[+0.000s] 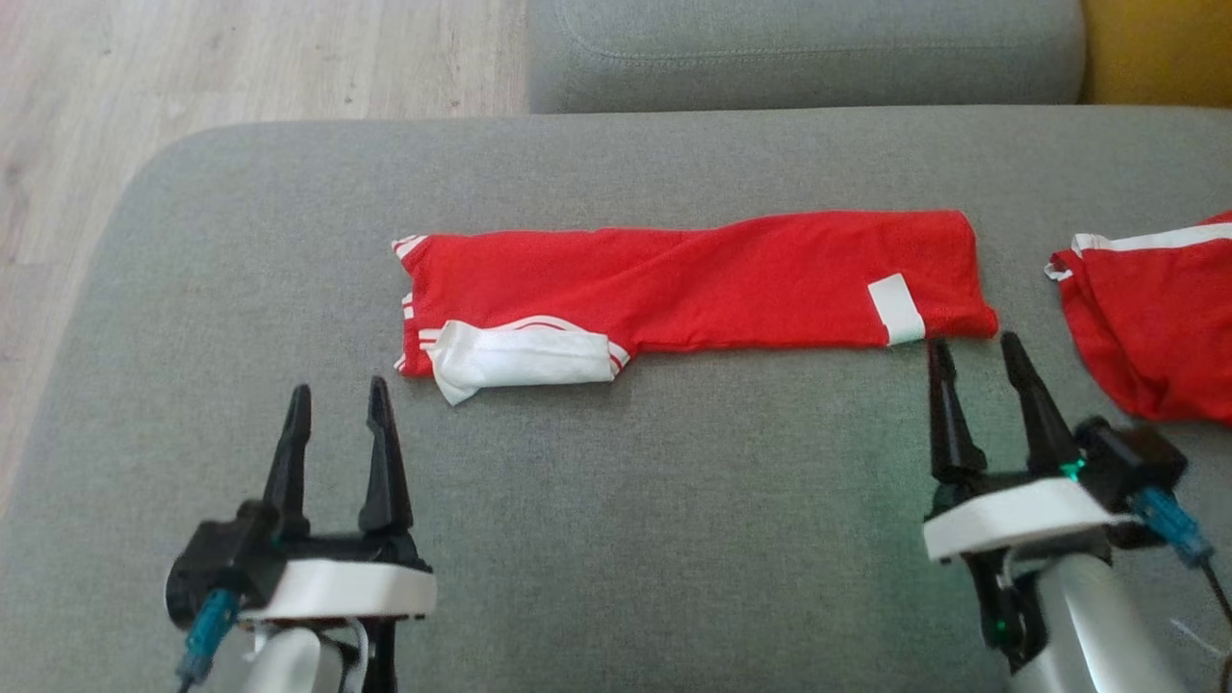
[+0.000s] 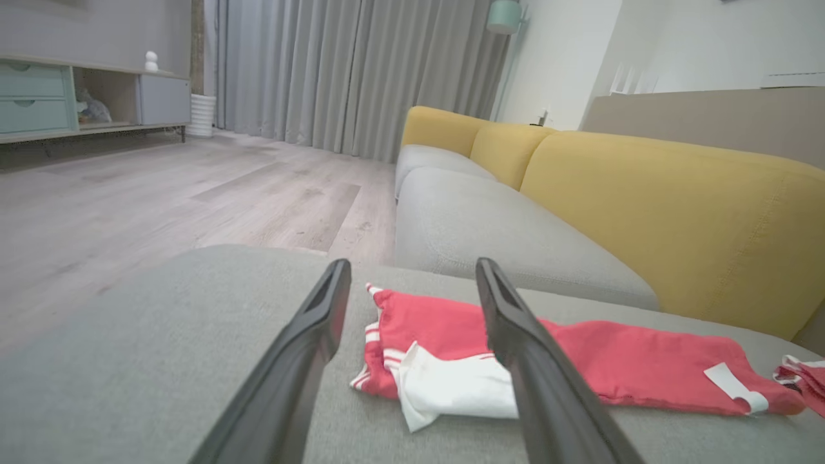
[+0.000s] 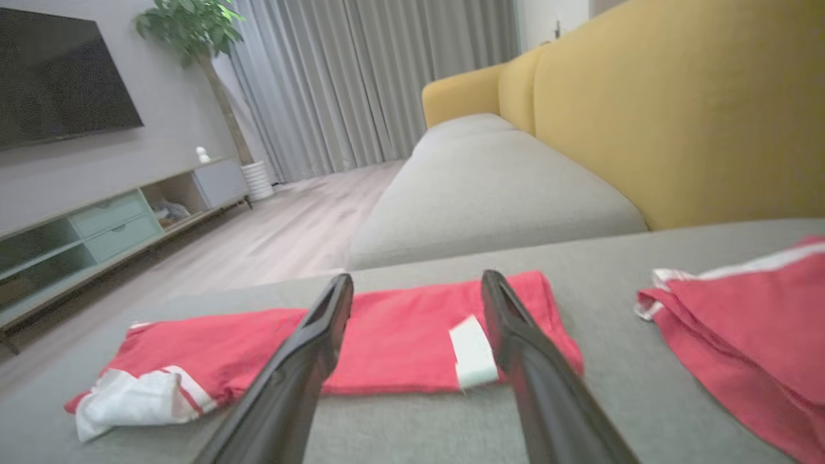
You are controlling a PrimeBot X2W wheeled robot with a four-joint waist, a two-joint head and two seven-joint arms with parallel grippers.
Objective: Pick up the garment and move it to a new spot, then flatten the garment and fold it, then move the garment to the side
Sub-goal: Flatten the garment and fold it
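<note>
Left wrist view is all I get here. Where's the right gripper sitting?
Observer: The right gripper is open, tips at the near edge of the folded red garment, by the white tag at its right end.
Operator: Holding cloth?
Observer: No, its fingers are spread with no cloth pinched between them.
Operator: Red scrap at my right edge?
Observer: A second red garment with a white stripe, bunched, lying apart from the folded one.
</note>
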